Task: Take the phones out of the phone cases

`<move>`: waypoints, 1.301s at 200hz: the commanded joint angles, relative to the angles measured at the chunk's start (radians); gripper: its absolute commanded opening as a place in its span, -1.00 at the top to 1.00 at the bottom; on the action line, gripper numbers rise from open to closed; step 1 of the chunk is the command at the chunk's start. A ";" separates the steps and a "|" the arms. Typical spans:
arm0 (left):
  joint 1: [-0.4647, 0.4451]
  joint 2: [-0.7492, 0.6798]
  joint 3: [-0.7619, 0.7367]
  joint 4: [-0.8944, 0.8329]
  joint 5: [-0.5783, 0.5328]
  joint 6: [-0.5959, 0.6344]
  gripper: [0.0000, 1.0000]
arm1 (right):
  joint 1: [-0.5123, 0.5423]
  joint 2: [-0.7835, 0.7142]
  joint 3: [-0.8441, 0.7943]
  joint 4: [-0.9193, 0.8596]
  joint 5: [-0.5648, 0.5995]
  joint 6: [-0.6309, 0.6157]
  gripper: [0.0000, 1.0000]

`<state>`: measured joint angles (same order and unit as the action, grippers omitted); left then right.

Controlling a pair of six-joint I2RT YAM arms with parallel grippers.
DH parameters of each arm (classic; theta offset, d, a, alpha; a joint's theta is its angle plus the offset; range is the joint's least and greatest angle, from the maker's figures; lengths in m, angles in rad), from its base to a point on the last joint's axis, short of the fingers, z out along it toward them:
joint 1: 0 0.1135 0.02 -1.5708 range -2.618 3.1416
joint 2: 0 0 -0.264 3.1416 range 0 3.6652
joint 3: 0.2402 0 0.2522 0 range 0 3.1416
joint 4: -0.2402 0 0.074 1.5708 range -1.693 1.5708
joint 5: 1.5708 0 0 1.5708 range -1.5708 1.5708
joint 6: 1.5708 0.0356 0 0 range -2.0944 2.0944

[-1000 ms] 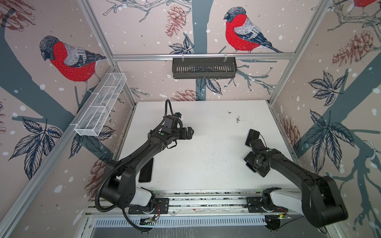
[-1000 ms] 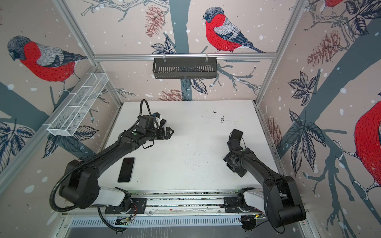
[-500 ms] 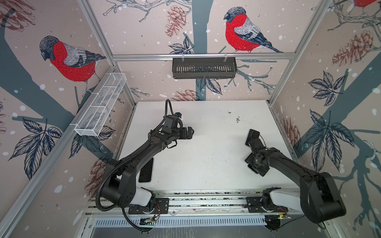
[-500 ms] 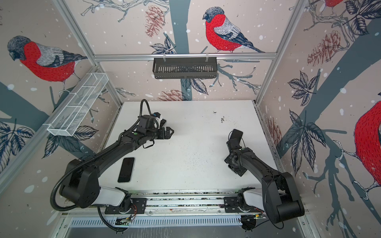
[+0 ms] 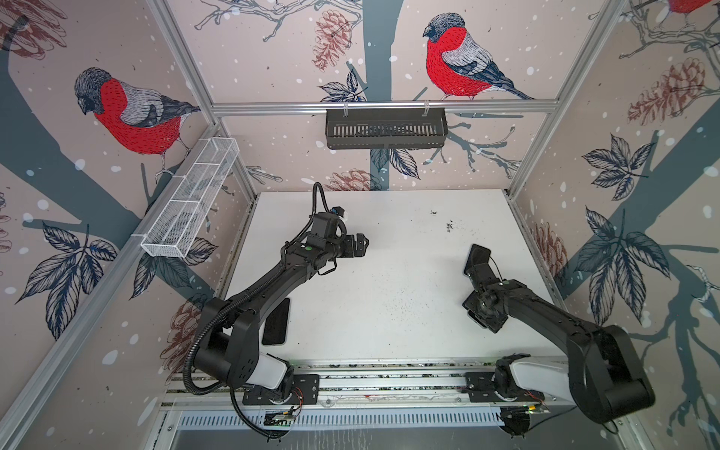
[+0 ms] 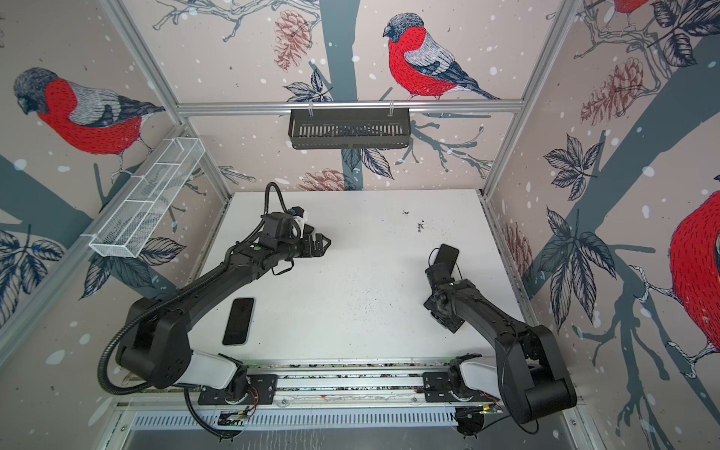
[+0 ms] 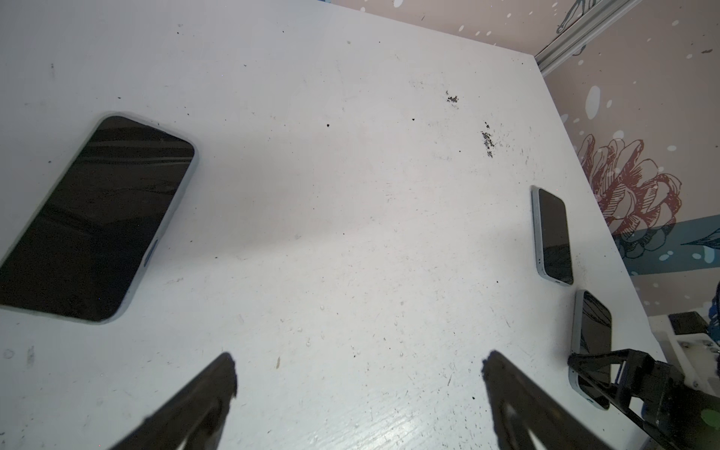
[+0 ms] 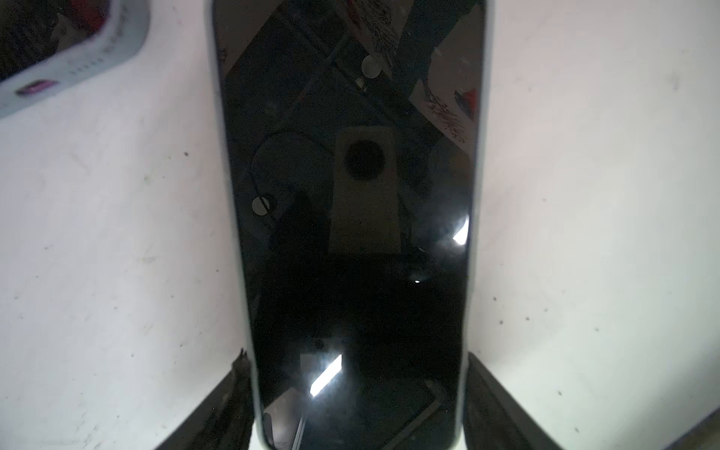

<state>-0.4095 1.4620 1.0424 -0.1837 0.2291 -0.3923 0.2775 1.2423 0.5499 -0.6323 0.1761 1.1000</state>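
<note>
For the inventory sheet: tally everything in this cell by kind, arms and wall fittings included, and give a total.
Phones: 4 (three in the left wrist view, a fourth beside the left arm in a top view)
Wall baskets: 2
Robot arms: 2
Total: 8

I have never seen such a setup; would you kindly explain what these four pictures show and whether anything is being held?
The left arm and right arm are robots mounted at the near edge of a white table, each ending in a two-fingered gripper. Each top view comes from its own overhead camera; each wrist view from a camera on that arm's wrist. The left wrist view shows three phones lying screen-up: a close phone, a far phone and a third phone. The right gripper has a finger either side of the third and is pinching it. The left gripper is open and empty. A phone by the left base shows in both top views.
</note>
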 commanded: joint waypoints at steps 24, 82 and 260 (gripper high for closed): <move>-0.002 0.024 0.039 0.030 0.032 -0.021 -0.97 | 0.052 -0.036 0.016 0.036 -0.018 -0.004 -0.09; -0.003 0.058 0.071 0.060 0.097 -0.046 -0.96 | 0.158 -0.084 0.057 0.159 0.035 -0.056 0.13; -0.131 0.218 0.248 0.180 0.355 -0.134 -0.96 | 0.514 -0.061 0.205 0.550 0.262 -0.347 0.25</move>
<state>-0.5331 1.6630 1.2659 -0.0654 0.5056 -0.4942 0.7628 1.1782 0.7429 -0.1970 0.3660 0.8135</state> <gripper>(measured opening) 0.982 0.753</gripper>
